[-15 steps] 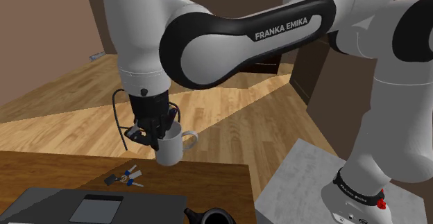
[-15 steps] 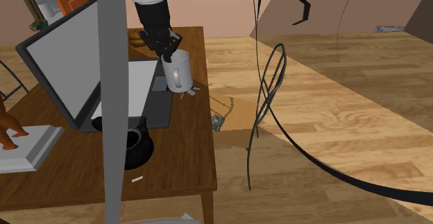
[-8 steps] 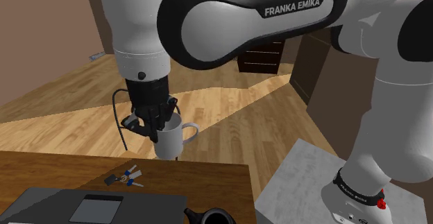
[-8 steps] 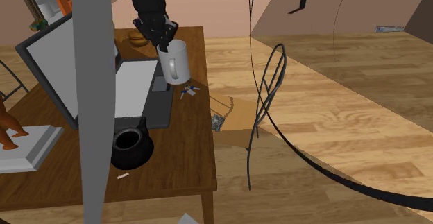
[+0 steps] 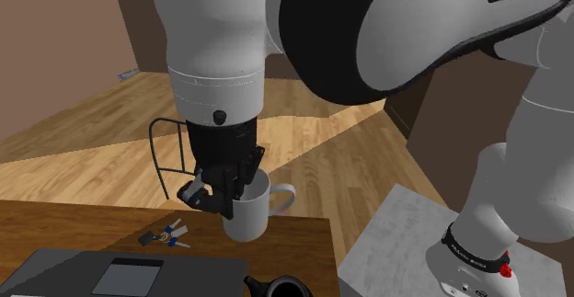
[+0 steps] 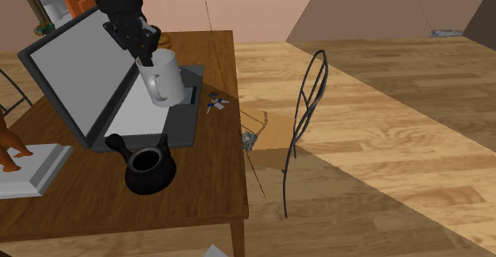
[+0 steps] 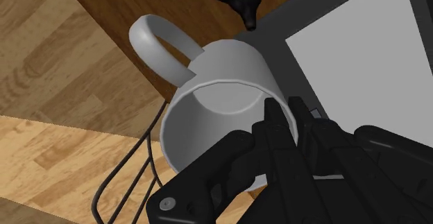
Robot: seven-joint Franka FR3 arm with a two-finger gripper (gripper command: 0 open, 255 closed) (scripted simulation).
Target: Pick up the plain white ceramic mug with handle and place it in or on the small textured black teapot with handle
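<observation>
- While the claw (image 6: 146, 55) clamps the white mug (image 6: 163, 79) by its rim wall, one finger inside, the mug hangs clear above the counter (image 6: 218, 176), beside the laptop (image 6: 71, 80).
- The rim grip leaves the mug's base free for seating on the black teapot (image 6: 151, 168), which stands nearer and well apart.

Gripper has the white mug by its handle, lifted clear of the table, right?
Not by the handle: the wrist view shows the gripper shut on the rim of the mug, with the handle free on the far side. The mug is lifted clear of the table.
</observation>
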